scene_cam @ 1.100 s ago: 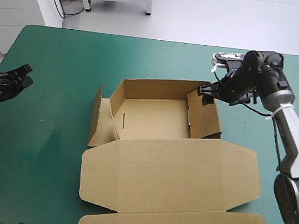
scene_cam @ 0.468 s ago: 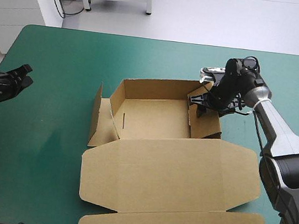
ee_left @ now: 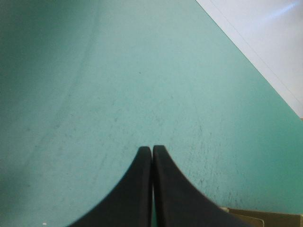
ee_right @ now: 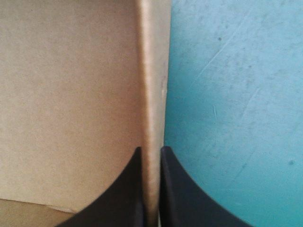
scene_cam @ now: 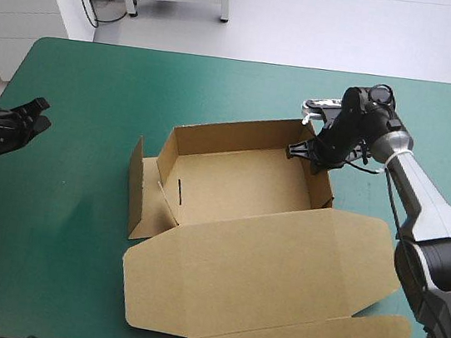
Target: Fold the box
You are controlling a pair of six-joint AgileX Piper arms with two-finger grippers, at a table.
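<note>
The box [scene_cam: 232,182] looks about half made. Its back and right walls stand, and the right wall [ee_right: 152,85], seemingly doubled over, is pinched between the right gripper's [scene_cam: 310,154] fingers [ee_right: 128,189]. The tray floor is on one side of them and the bare teal-green desk [scene_cam: 68,214] on the other. Far from those fingers, the left wall's flaps [scene_cam: 139,195] splay outward, not yet tucked, and the lid [scene_cam: 262,267] lies flat. The left gripper [scene_cam: 40,113], its fingers pressed together on nothing, hangs well apart from the box.
</note>
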